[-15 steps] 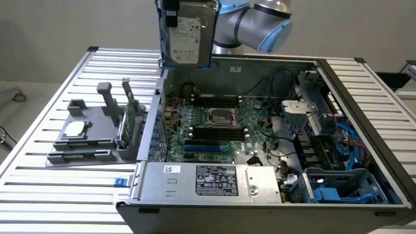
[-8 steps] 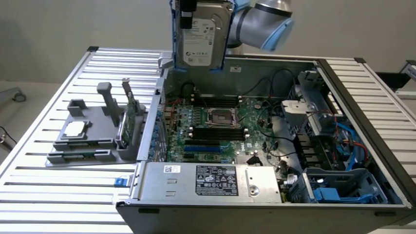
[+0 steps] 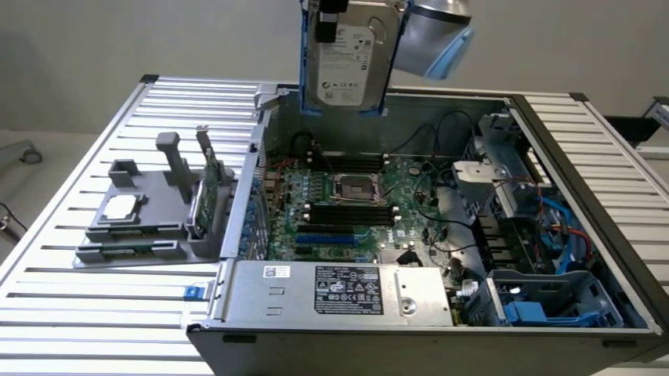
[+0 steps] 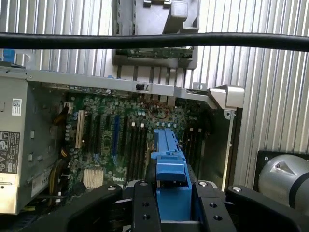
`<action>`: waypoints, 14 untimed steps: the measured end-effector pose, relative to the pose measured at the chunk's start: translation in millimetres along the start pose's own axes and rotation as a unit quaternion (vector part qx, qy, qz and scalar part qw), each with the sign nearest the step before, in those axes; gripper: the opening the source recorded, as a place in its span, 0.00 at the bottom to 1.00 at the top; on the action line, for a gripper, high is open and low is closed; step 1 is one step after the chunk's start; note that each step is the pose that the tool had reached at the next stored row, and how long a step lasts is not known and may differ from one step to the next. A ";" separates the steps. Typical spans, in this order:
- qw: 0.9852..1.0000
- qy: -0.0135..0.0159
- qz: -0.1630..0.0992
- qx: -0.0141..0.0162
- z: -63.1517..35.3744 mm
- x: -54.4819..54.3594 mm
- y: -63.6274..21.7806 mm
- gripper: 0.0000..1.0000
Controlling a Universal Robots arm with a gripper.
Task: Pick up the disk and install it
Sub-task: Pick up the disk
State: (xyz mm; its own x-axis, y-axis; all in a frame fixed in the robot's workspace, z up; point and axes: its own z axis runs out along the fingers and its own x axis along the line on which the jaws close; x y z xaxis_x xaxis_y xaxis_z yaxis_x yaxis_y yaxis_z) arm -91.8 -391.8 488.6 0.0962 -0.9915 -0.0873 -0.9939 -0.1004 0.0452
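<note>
Disk (image 3: 345, 59) hangs upright at the top of the exterior view, above the back edge of the open case (image 3: 418, 345) and clear of everything below, with its white label facing the camera and blue rails down both sides.

A ribbed metal table (image 3: 63, 305) carries the case, and a plain pale wall (image 3: 125, 39) stands behind it. The case lies on its side with the motherboard (image 3: 345, 204) exposed. A grey power supply (image 3: 345, 290) sits along its near edge, and a blue drive cage (image 3: 554, 298) is in the near corner on the exterior view's right. On the exterior view's left, just beside the case, a grey stand (image 3: 146, 227) holds a flat silver square piece (image 3: 124, 207) and a thin green card (image 3: 215, 188) set on edge.

The gripper (image 3: 332, 22) grips the disk from above, beside the silver arm (image 3: 434, 35). In the wrist view the gripper (image 4: 171, 203) is part-way closed: its black fingers (image 4: 145, 203) press on either side of the blue rail (image 4: 170, 164), so the disk is clamped. A black cable (image 4: 154, 41) crosses that view, with the motherboard well below.
</note>
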 end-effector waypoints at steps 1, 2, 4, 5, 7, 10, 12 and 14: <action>1.000 0.000 0.000 0.000 -2.9 2.3 -2.9 0.32; 1.000 0.000 0.000 0.000 -5.9 4.6 -5.9 0.32; 1.000 0.000 0.000 0.000 -12.1 9.1 -11.6 0.32; 1.000 0.000 0.000 0.000 -15.5 11.6 -14.8 0.32; 1.000 0.000 0.000 0.000 -21.5 16.2 -20.3 0.32; 1.000 0.000 0.000 0.000 -30.5 23.6 -28.5 0.32; 1.000 0.000 0.000 0.000 -33.8 29.3 -32.1 0.32; 1.000 0.000 0.000 0.000 -35.1 36.2 -34.2 0.32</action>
State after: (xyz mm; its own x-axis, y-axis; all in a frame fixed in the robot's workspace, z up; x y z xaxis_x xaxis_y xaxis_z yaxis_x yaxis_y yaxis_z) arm -52.4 -427.2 518.9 0.0960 -0.9915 -0.0875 -0.9939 -0.1003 0.0461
